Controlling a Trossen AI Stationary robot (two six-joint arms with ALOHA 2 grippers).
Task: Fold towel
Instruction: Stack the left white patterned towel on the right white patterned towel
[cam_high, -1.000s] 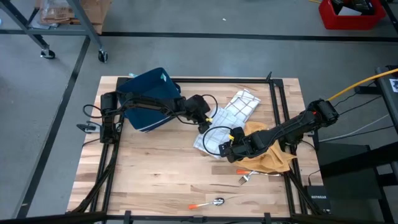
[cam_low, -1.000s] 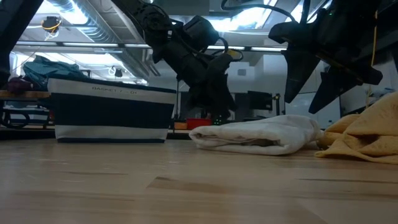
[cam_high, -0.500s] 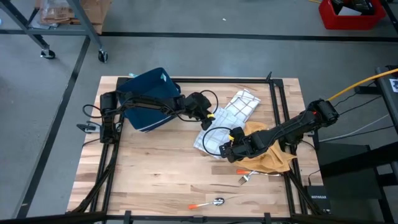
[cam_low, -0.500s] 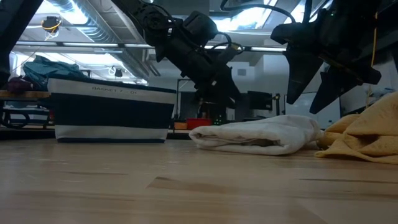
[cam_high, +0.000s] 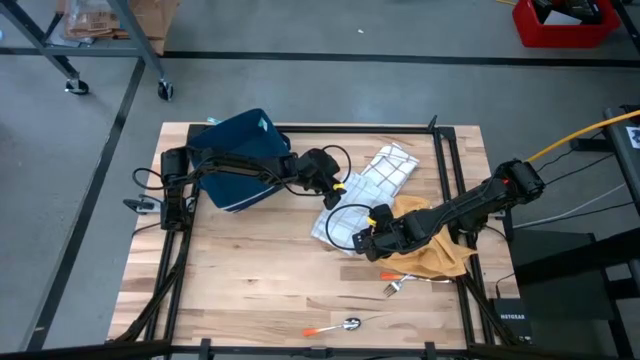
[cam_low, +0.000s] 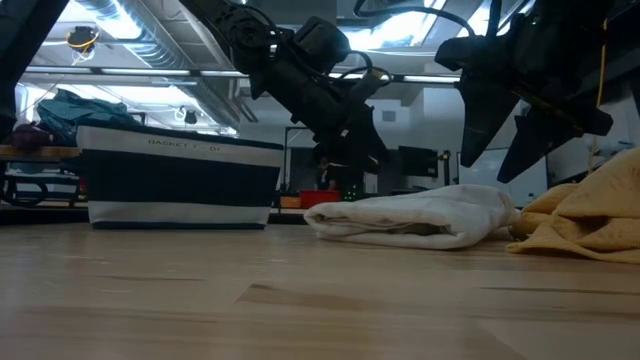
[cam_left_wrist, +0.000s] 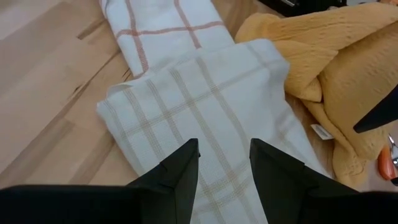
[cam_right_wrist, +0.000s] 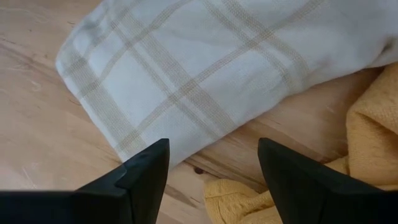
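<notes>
Step in hand, by my reading: between folds, both grippers released and lined up for a fresh grasp. White checked towel lies folded on the table, directly below both. Left gripper hovers over its middle, jaws apart, empty. Right gripper hangs above its near corner, spread wide, yellow cloth beside. Next: descend, pinch an edge.

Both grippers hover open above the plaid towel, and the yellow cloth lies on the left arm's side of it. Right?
Not quite. The high view shows the yellow cloth on the right arm's side of the plaid towel. The left gripper and right gripper do hover open above it.
</notes>
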